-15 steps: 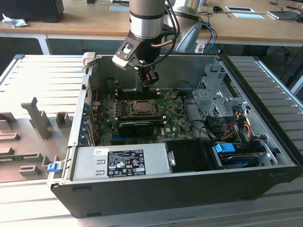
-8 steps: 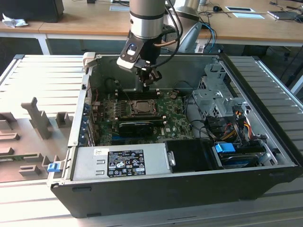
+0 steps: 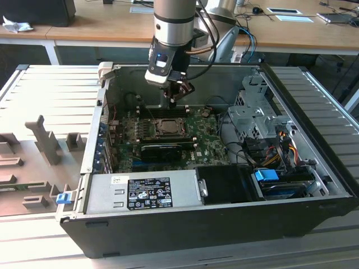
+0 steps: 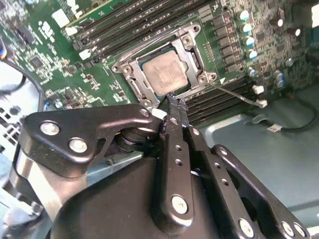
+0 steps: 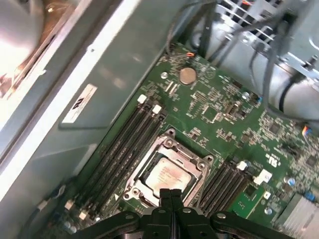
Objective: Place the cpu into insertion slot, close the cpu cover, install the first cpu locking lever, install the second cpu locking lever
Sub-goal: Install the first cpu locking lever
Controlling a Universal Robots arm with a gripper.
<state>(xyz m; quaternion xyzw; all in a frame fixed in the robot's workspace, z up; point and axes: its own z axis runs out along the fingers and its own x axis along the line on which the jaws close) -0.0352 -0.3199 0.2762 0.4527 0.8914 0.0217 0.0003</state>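
Gripper [image 4: 175,102]: fingers pressed together, holding nothing. In both wrist views the tips hang just above the near edge of the insertion slot [image 5: 130,191]; no contact can be confirmed.

The cpu [image 4: 167,73] lies flat in the slot, its grey top showing through the opening of the cpu cover [image 5: 175,148], which lies down over it. The slot sits about mid-board on the motherboard [image 5: 219,114], between two banks of memory slots [image 5: 122,144].

A thin wire lever [image 4: 234,93] stands out from one slot corner across the memory slots; it appears unlatched.

Handling, as judged:
- cpu: light, stiff, smooth-topped, fragile underneath. Hold by opposite edges only.
- Cover: thin sheet metal. Press on the frame, not the chip.
- Lever: springy. Take it at the free end.

The computer case [image 3: 213,224] encloses the board.
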